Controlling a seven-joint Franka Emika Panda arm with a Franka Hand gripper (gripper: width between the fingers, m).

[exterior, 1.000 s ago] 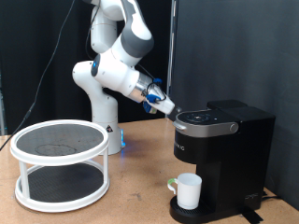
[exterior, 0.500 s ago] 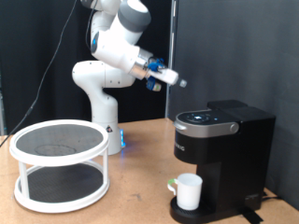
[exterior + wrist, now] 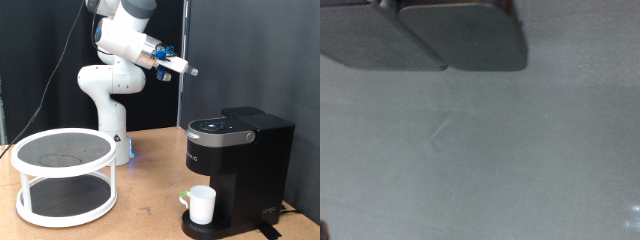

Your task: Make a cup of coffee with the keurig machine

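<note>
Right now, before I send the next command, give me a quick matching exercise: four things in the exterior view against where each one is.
Things:
1. cup
2. gripper
3. keurig machine
4. white two-tier rack

Places:
A. raised in the air, above and toward the exterior view's left of the machine's top, touching nothing
B. on the table at the exterior view's left
C. on the machine's drip base, under the brew head
D. on the table at the exterior view's right, lid down

Pairs: 1-C, 2-A, 3-D, 4-B
</note>
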